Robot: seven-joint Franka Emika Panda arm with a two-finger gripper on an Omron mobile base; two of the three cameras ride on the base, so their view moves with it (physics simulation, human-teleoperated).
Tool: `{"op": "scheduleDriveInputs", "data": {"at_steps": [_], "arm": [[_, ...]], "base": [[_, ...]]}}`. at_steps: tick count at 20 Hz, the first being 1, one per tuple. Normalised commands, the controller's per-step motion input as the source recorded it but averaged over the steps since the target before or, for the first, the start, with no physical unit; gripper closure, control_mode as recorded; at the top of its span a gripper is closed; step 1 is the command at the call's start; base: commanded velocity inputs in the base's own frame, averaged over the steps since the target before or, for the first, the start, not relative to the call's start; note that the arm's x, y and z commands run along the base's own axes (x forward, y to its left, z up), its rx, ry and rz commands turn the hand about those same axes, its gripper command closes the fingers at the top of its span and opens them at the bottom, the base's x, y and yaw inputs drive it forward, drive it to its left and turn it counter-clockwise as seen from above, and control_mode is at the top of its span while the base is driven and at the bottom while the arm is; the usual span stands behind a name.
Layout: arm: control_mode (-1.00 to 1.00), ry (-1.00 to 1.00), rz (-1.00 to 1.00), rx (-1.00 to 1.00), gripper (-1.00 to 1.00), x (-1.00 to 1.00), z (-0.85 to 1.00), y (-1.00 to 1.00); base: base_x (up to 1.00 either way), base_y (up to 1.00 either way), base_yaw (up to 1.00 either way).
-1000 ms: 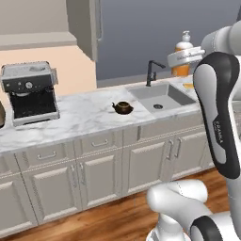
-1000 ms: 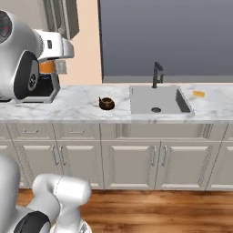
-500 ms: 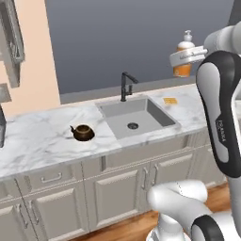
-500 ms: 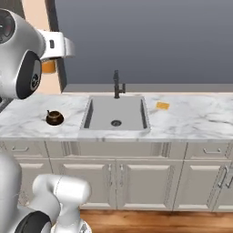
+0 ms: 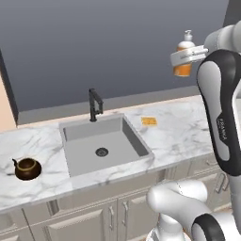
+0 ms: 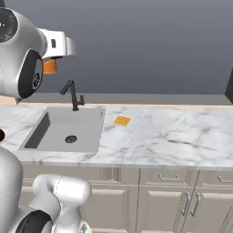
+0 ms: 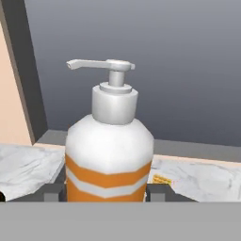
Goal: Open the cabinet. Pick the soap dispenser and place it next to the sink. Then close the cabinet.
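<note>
Aloft, the dispenser (image 7: 109,150) is gripped by the gripper (image 7: 108,192).
Below lies the sink (image 5: 104,146); lowering beside it is called for next.

The sink (image 5: 101,146) is sitting in the worktop (image 5: 188,132), with the faucet (image 5: 94,104) standing behind it. A teapot (image 5: 27,168) is resting left of the basin, a sponge (image 5: 149,121) lying right. The soap dispenser (image 5: 183,54) is hanging between the end effector (image 5: 187,57) jaws above the worktop's right part.

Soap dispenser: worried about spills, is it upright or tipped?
Upright. The soap dispenser sits between the tool's fingers, pump head on top; in the left base view it hangs high above the counter.
</note>
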Motion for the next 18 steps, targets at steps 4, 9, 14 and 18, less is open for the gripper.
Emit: {"op": "scheduleDriveInputs", "data": {"at_steps": [4, 9, 14, 18], "arm": [[1.0, 0.0, 0.0, 0.0, 1.0, 0.0, 0.0, 0.0], [1.0, 0.0, 0.0, 0.0, 1.0, 0.0, 0.0, 0.0], [1.0, 0.0, 0.0, 0.0, 1.0, 0.0, 0.0, 0.0], [1.0, 0.0, 0.0, 0.0, 1.0, 0.0, 0.0, 0.0]], "base": [[0.35, -0.23, 0.3], [0.12, -0.01, 0.21], [0.65, 0.02, 0.11], [0.45, 0.0, 0.01]]}}
